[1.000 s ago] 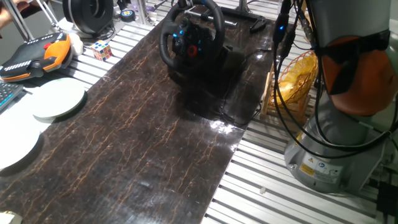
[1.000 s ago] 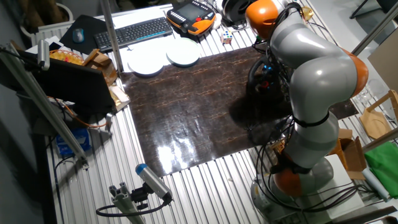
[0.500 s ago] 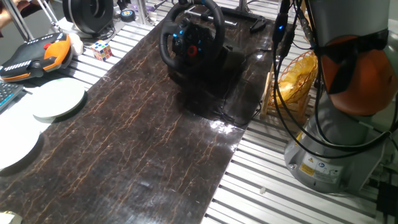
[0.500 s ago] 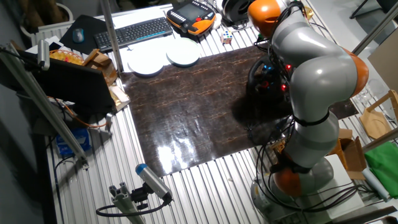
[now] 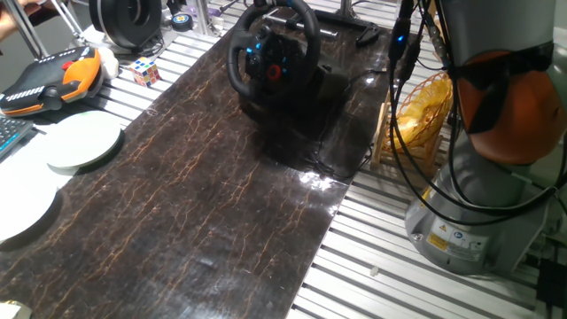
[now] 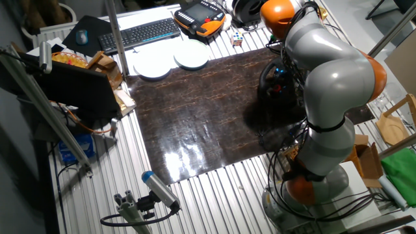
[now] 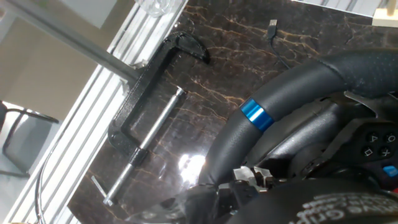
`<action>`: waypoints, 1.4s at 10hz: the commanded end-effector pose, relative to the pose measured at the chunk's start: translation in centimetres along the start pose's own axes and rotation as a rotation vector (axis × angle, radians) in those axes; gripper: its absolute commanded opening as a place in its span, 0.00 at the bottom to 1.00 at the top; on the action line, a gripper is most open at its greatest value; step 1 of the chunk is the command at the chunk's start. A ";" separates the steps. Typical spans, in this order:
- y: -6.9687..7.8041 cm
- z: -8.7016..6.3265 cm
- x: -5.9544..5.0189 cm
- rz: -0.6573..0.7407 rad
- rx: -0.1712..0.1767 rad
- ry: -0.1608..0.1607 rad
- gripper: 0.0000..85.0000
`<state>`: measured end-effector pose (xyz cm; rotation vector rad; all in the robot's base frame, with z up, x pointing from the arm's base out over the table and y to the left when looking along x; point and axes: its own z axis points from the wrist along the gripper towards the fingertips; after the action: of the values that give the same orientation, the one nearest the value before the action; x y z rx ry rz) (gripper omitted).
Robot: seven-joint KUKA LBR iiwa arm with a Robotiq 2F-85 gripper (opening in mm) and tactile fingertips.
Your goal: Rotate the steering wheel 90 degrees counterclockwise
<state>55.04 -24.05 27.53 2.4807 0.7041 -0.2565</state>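
The steering wheel (image 5: pixel 273 49) stands on its black base at the far end of the dark marble mat, its hub showing blue and red lights. In the other fixed view the grey arm (image 6: pixel 325 65) leans over the steering wheel (image 6: pixel 275 82) and hides its right part, along with the gripper. The hand view is very close to the rim (image 7: pixel 292 93), with its blue stripe (image 7: pixel 255 116) at the centre and hub buttons (image 7: pixel 376 146) at the right. A dark blurred shape fills that view's bottom edge. I cannot tell how the jaws stand.
A black C-clamp (image 7: pixel 144 130) and a cable plug (image 7: pixel 273 26) lie on the mat behind the wheel. Two white plates (image 5: pixel 82 142), an orange pendant (image 5: pixel 53 78), a puzzle cube (image 5: pixel 145 70) and a black ring device (image 5: pixel 128 18) sit at the left. A yellow wire basket (image 5: pixel 422 111) stands beside the arm's base.
The arm's upper joint has shifted slightly to the right in the other fixed view. The wheel's hub lights sit where they did a second ago.
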 end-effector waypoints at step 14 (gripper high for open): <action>0.0 0.0 0.0 0.013 -0.005 -0.045 0.01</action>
<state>55.08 -24.10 27.59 2.4656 0.6682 -0.3040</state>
